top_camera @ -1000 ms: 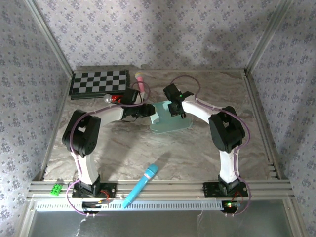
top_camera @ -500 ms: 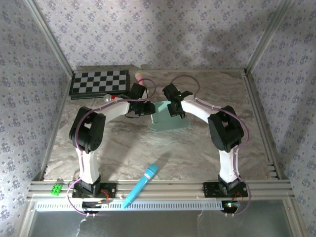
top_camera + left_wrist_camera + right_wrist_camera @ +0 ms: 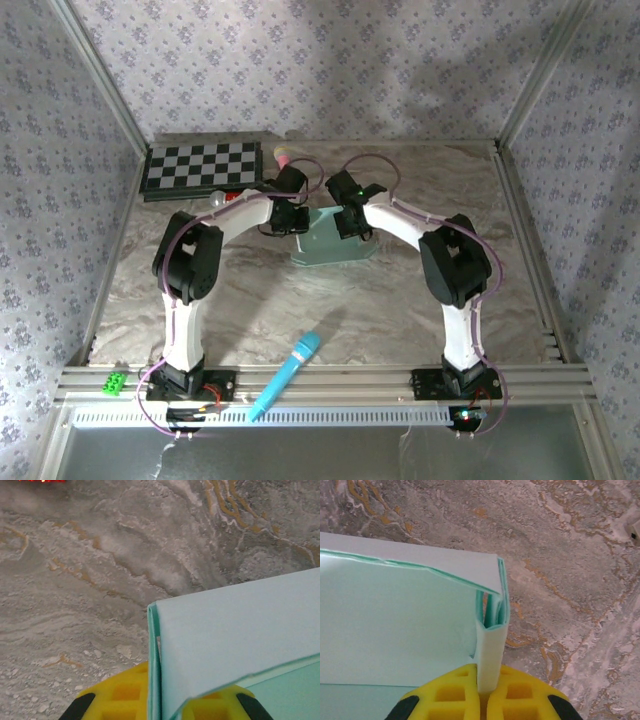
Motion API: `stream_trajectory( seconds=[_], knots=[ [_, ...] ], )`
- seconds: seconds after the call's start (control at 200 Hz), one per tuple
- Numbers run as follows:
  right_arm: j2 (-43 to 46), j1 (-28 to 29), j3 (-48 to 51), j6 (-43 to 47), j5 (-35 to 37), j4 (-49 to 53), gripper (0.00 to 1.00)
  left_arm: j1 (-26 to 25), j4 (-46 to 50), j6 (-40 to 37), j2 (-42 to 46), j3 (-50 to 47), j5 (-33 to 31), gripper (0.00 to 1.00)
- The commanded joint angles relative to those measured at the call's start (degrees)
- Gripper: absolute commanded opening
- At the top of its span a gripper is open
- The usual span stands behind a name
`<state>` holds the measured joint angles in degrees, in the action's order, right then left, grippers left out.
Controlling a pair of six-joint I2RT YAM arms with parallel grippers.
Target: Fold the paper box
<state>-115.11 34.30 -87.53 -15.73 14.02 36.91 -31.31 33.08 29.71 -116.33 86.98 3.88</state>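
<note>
Pinching, right gripper (image 3: 483, 687): the jaws are pressed shut on an upright, doubled wall of the paper box (image 3: 395, 625), just below a corner that stands at 12 o'clock from them.
Left gripper (image 3: 159, 705): the jaws are closed on either side of a raised card edge, and a folded panel is draped over the right-hand one.
Box position: the box is held between both grippers on the marbled table (image 3: 400, 300), toward 12 o'clock from the table's middle. The left gripper is set at its 10 o'clock corner, the right at its 2 o'clock corner.
Weight: judged very light, so it is easily dragged or lifted by one arm alone.
Stiffness: thin card that is firm along creases and easily bowed across open panels. A slightly wavy edge is seen beside the right gripper.
Surface: smooth and likely to slide on the table.
Fragility: likely to be dented or torn by a hard squeeze or twist.
Best hold: walls are best taken close to creases and corners, not mid-panel.
Surroundings: a blue microphone (image 3: 291, 372) is seen well apart at 6 o'clock and a chessboard (image 3: 203, 167) at 10 o'clock.
</note>
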Motion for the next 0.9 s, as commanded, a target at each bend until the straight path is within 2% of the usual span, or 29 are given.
stream_trajectory(
  seconds=[0.0, 0.18, 0.43, 0.515, 0.615, 0.69, 0.78, 0.895],
  knots=[
    [-2.35, 1.36, -2.0, 1.19, -2.95, 2.09, 0.07, -2.15, 4.61, -0.63, -1.87, 1.5, -1.47, 0.0],
    [-3.69, 1.37, -3.74, 0.61, -3.47, 3.59, 0.07, -3.01, 8.39, 1.79, -1.93, 1.78, -5.2, 0.0],
    [-5.11, 0.55, -6.43, 4.29, -4.37, 3.88, 0.08, -3.1, 4.09, 4.43, 1.48, -2.2, -0.14, 0.0],
    [-5.8, 0.26, -7.68, 6.59, -4.89, 4.19, 0.1, -3.1, 2.49, 5.46, 2.74, -3.93, 1.66, 0.07],
    [-6.18, 0.08, -8.73, 9.18, -5.53, 4.78, 0.15, -3.08, 0.68, 6.55, 4.27, -6.08, 2.98, 0.22],
    [-6.18, -0.19, -9.52, 10.29, -5.74, 5.51, 0.19, -3.06, -0.52, 6.91, 5.59, -7.43, 3.7, 0.24],
    [-6.01, -0.5, -10.58, 11.69, -6.06, 6.5, 0.31, -3.12, -0.9, 7.17, 7.17, -8.04, 4.14, 0.31],
    [-6.0, -0.75, -12.71, 13.73, -6.4, 8.47, 0.41, -3.06, -1.43, 7.41, 8.9, -8.71, 4.75, 0.4]
  ],
)
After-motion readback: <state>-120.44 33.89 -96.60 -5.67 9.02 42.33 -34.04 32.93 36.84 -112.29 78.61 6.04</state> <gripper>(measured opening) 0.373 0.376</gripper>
